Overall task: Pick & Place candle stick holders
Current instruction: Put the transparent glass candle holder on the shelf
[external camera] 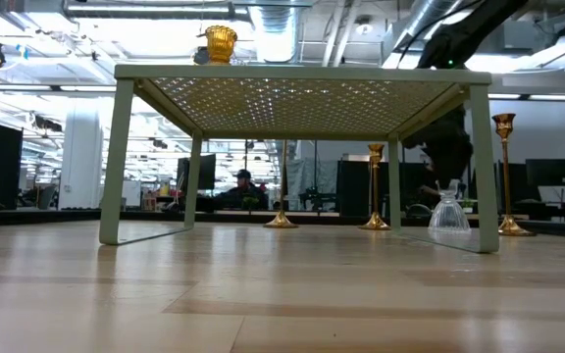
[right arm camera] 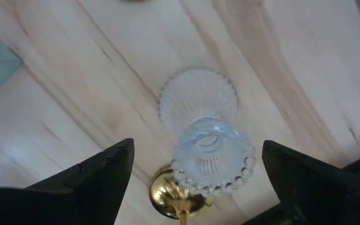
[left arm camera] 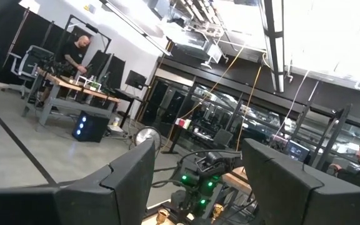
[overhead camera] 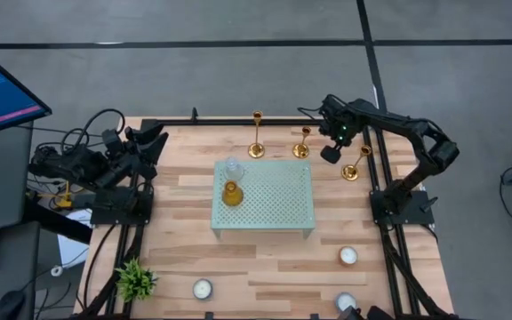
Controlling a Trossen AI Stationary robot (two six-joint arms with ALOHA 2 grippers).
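Right wrist view | right pincer [right arm camera: 195,172] wide open, empty | glass cup [right arm camera: 206,147] directly below, candlestick [right arm camera: 175,201] beside | might grab cup instead

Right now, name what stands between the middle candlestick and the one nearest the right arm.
A clear glass cup, plain in the low view. In the high view the open right gripper hangs over it, hiding it.

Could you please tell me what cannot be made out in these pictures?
High view: the right gripper hides the clear glass cup beneath it.
Right wrist view: one candle stick holder shows only its base, cut off by the edge.
Low view: the top of the riser hides the foot of the amber cup.
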